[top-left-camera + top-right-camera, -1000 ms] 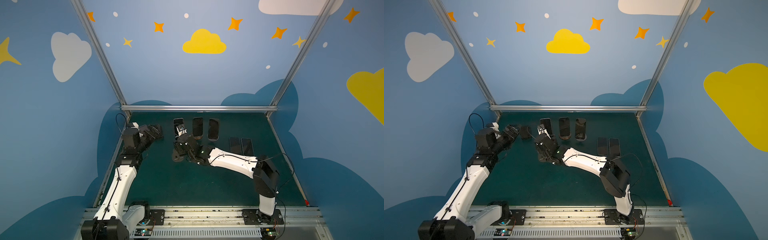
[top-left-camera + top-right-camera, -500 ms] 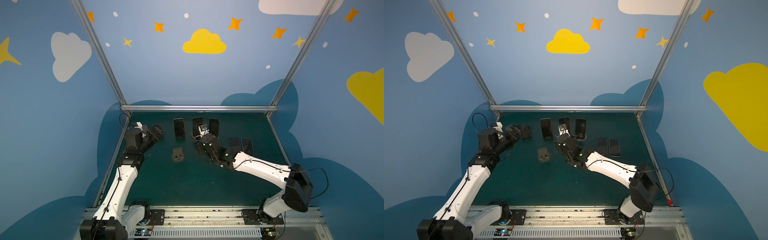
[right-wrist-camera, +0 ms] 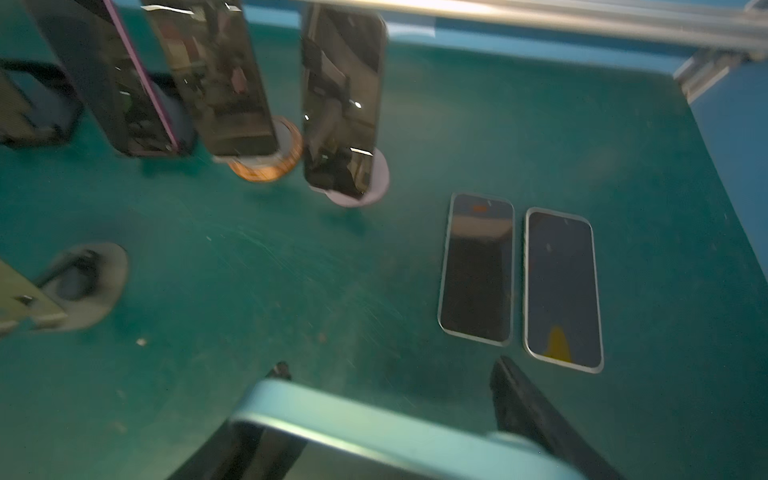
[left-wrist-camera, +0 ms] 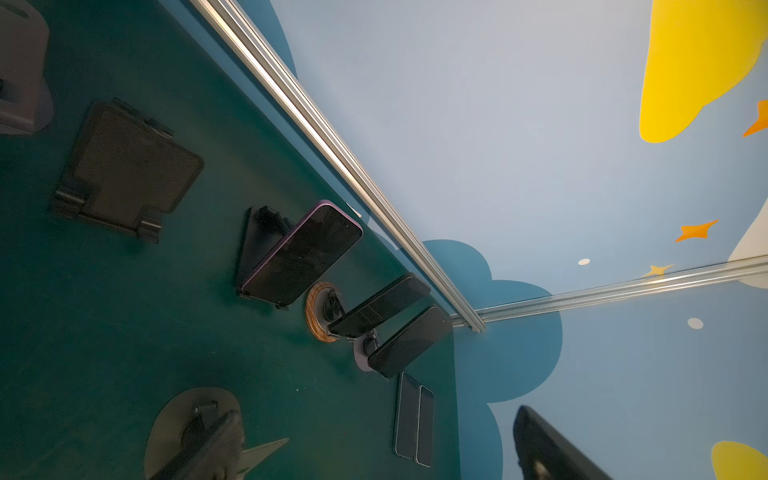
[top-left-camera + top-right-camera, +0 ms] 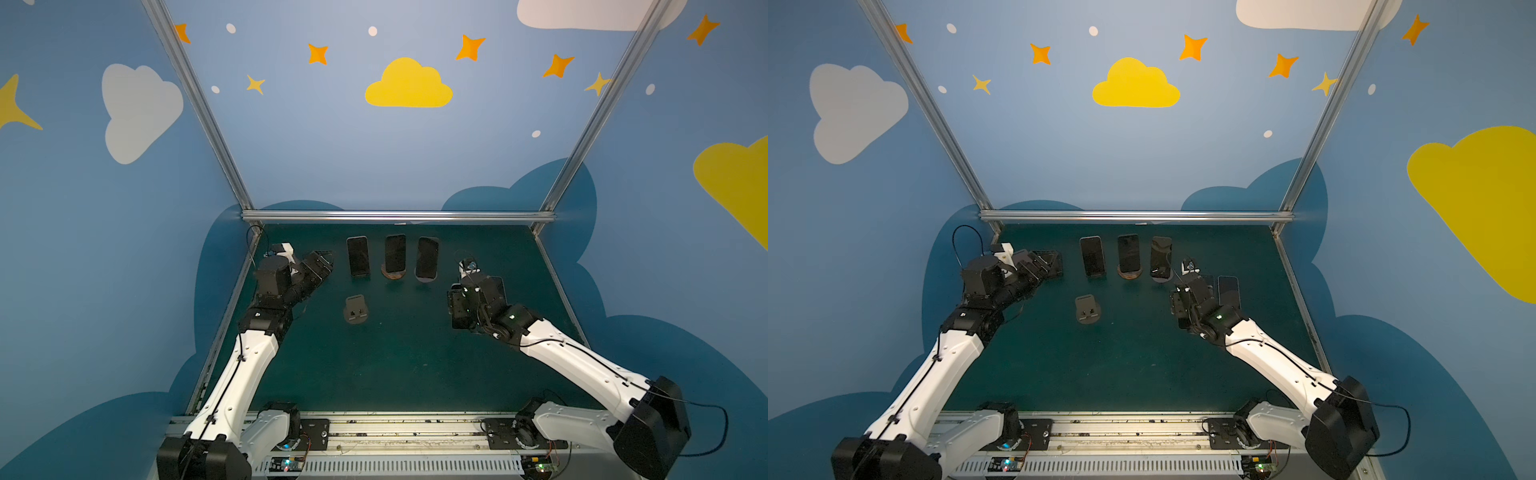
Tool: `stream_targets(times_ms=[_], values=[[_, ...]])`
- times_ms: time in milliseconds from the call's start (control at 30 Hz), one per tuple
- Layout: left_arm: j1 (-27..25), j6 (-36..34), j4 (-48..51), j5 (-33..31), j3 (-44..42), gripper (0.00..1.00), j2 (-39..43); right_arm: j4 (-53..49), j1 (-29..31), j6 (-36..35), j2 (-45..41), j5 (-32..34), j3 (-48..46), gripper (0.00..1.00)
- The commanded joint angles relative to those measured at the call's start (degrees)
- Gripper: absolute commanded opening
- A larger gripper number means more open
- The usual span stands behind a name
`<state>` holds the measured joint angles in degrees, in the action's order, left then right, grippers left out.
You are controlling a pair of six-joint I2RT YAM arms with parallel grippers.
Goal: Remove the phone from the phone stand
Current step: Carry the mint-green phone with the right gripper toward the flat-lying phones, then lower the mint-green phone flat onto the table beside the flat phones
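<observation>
Resting on green mat [image 5: 395,365], phone stand [image 5: 355,309]; walls [image 5: 374,158] blue

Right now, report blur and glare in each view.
Right wrist view: motion-blurred, worst on the standing phones, whose screens mirror the room; the held light blue phone is soft. Left wrist view: sharp. Both top views: dim table, bright glare on the front rail.

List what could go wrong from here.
1. The right hand pinches the blue phone by its edges only; it may slip or twist before it is set down.
2. Two flat phones lie just ahead; the blue one could land on them and scratch a screen.
3. The propped phone stands close by; a swing of the arm might knock it over.
</observation>
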<state>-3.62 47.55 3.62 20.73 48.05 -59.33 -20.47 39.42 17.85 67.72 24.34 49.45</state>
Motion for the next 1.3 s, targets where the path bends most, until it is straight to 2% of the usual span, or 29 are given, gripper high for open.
stream_targets(times_ms=[0, 333, 600, 900, 1100, 1167, 1267], values=[[-0.26, 0.87, -1.88, -1.54, -1.05, 1.0, 1.84, -2.07, -0.2, 1.34, -1.62, -3.05, -1.51, 0.6], [-0.65, 1.81, -2.63, 0.84, -0.71, 0.99, 0.27, -3.69, -6.04, 2.88, -3.14, -7.56, -4.97, 0.6], [-3.62, 1.91, -4.9, 3.81, -0.77, 0.99, 1.03, -6.33, -13.74, 4.63, 1.81, -13.55, -5.85, 0.61], [-4.48, 1.66, -4.4, 2.19, -1.16, 0.99, 1.69, -6.14, -17.34, 4.73, 6.13, -15.04, -6.45, 0.6], [-4.55, 1.99, -4.5, 2.87, -1.0, 0.99, 1.32, -11.98, -18.77, 7.45, 13.49, -18.63, -1.76, 0.6], [-4.56, 1.95, -4.5, 2.77, -1.1, 0.99, 1.34, -14.83, -20.09, 10.59, 16.67, -22.5, 0.57, 0.6], [-4.56, 1.67, -4.09, 2.17, -1.07, 0.99, 1.55, -23.05, -21.13, 10.6, 23.19, -26.86, 7.27, 0.58]])
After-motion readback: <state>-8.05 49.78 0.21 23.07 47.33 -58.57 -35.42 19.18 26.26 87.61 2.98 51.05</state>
